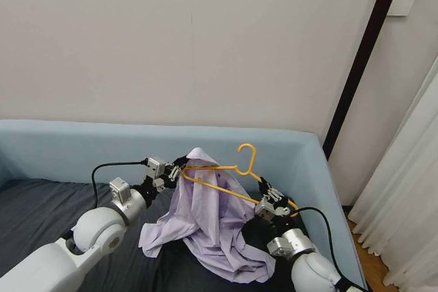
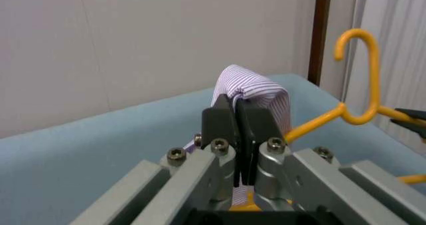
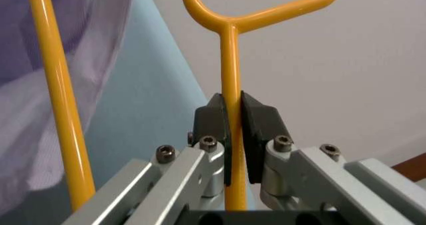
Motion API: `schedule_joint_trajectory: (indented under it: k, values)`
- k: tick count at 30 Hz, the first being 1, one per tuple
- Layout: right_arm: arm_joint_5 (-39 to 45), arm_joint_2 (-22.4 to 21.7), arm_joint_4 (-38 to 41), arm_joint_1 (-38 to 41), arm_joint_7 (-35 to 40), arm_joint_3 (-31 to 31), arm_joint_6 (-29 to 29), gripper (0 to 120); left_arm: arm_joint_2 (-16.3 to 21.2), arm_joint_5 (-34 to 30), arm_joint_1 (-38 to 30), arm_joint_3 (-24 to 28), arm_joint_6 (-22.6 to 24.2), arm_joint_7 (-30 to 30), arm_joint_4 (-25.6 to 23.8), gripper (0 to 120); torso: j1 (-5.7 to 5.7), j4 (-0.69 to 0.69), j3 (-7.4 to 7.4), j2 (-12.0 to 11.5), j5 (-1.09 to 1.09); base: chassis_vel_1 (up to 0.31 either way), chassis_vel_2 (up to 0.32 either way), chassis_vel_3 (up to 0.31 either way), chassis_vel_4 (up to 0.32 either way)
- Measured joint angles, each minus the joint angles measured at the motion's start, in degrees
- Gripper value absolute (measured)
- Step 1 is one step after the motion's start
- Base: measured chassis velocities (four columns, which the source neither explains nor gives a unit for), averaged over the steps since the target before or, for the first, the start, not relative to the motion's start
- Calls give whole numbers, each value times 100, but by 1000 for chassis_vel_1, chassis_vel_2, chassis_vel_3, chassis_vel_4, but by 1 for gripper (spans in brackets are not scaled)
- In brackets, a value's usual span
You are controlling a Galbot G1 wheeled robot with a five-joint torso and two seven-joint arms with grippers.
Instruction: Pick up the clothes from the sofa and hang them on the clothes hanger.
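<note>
Nearest me in the head view, my two arms reach in from 7 and 5 o'clock over the dark seat of the pale blue sofa [image 1: 68,145]. Between them hangs the lilac striped shirt [image 1: 205,220], its lower folds sagging to the seat cushion at about 6 o'clock. I cannot tell whether they rest on it. My right gripper [image 1: 271,204] sits at 3 o'clock of the shirt, jaws pinched tight on the bare wire of the yellow hanger [image 1: 247,160]. My right wrist view shows the pads closed on that wire just below the loop. My left gripper [image 1: 175,169] is at 10 o'clock of the shirt's bulk, at the hanger's far end. It is clamped on a fold of the striped cloth, which my left wrist view shows bunched up and standing above the pads. The hook points to 12 o'clock, against the sofa back and the plain wall behind. As I judge it, the picking up is largely done and the hanging is only starting. The hanger arm on my left lies bare in front of the cloth, and the arm by my right gripper looks bare. Both shoulders remain to be seated, and the shirt is bunched rather than hanging straight.
</note>
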Motion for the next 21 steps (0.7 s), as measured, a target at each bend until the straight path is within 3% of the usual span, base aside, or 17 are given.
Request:
schedule_joint_trajectory:
  k: [11, 21]
  values:
    - [158, -719, 340, -480, 73, 318, -161, 4, -152, 204, 210, -95, 0, -196, -115, 0, 0, 0, 0, 0, 0, 0, 0, 0, 0]
    - [831, -601, 410, -310, 145, 9, -374, 4, -411, 393, 458, -41, -41, -193, -267, 0, 0, 1, 0, 0, 0, 0, 0, 0, 0]
